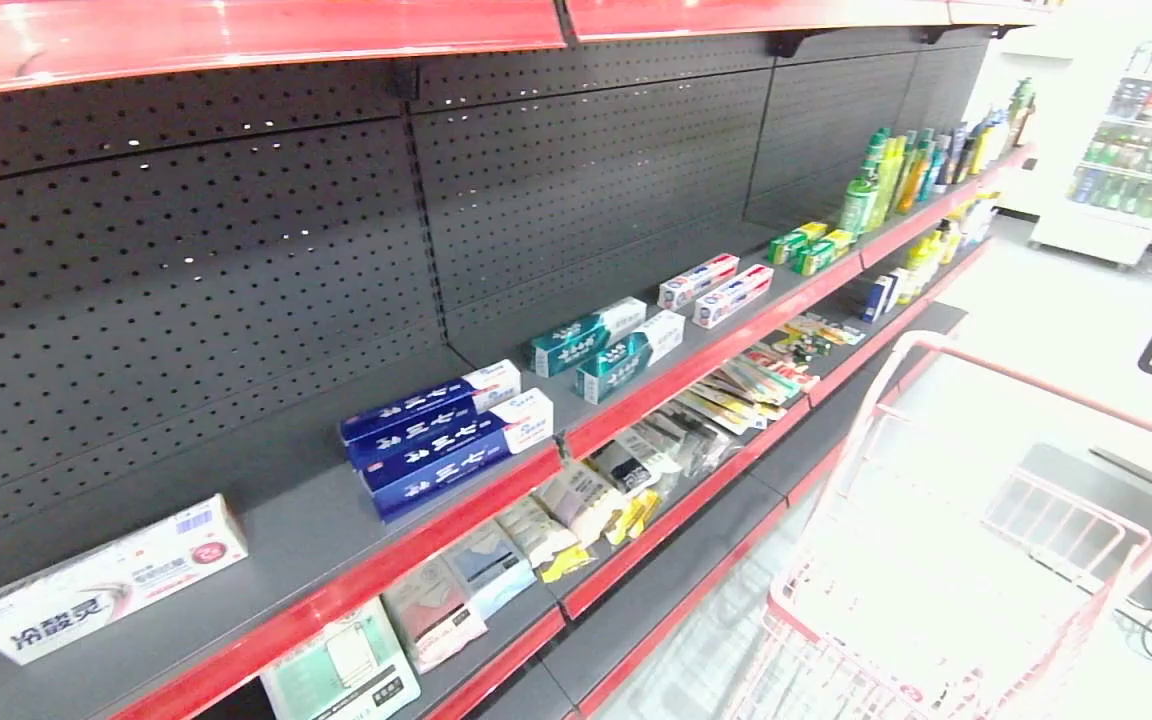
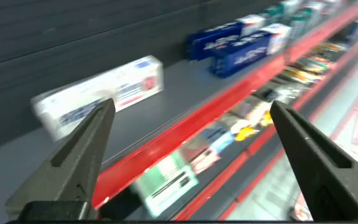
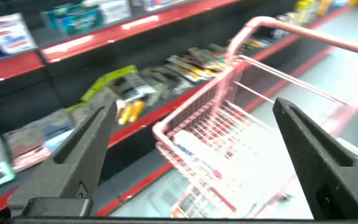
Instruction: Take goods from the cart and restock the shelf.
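Beside the shelf (image 1: 316, 500) stands the pink cart (image 1: 1036, 385) with a pale package (image 3: 194, 155) lying inside, the right gripper (image 3: 196, 106) wide open above it, the left gripper (image 2: 191, 104) wide open, empty, facing the shelf's white box (image 2: 129, 84).

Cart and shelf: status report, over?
Left claw open, empty, facing shelf near white box. Right claw open, empty, facing cart; pale box lies inside. Nothing blocking seen.

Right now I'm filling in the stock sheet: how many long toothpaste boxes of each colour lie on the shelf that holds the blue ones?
White box at the left end: 1
Blue boxes: 2
Teal boxes: 2
White boxes with red and blue print: 2
Total: 7
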`<state>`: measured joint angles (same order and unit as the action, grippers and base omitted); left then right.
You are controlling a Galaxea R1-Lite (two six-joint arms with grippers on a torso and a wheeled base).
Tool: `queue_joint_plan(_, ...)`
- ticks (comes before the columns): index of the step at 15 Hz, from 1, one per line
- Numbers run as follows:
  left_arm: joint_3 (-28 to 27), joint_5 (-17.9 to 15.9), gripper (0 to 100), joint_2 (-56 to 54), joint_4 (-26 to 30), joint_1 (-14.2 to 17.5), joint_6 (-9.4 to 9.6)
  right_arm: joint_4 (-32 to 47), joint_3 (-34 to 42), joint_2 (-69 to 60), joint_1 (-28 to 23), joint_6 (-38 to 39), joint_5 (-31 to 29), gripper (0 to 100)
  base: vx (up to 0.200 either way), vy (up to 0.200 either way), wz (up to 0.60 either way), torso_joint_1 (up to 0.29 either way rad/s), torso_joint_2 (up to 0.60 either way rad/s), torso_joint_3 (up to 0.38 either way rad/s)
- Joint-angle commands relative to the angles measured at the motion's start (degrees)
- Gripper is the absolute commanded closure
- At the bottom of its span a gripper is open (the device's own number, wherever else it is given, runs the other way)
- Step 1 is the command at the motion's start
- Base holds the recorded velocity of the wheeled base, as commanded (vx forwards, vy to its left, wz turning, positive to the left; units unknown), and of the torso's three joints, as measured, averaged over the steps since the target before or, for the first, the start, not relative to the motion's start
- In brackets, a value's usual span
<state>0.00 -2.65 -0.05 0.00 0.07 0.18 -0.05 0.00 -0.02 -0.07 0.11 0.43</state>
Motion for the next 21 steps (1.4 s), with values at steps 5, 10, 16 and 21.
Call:
queue_joint_plan(5,0.0,0.01,0,0.05,0.09,0.01,-0.01,-0.04,0.0,0.02,-0.01,0.07,0.01,0,0.0,0.0,-0.6,0.001,0.0,0.003)
queue_joint_plan(10,0.0,0.01,0,0.05,0.0,-0.07,-0.01,-0.04,0.0,0.02,-0.01,0.07,0.01,0,0.0,0.0,-0.12,0.0,0.0,0.0)
queue_joint_plan(16,0.0,0.01,0,0.05,0.0,0.01,-0.01,-0.13,-1.32,13.65,-9.07,2.97,-0.34,0,0.0,0.0,0.0,0.0,0.0,0.0)
queue_joint_plan(21,0.0,0.01,0,0.05,0.0,-0.07,-0.09,-5.84,-37.62,62.78,-8.98,3.49,6.52,0,0.0,0.0,0.0,0.0,0.0,0.0)
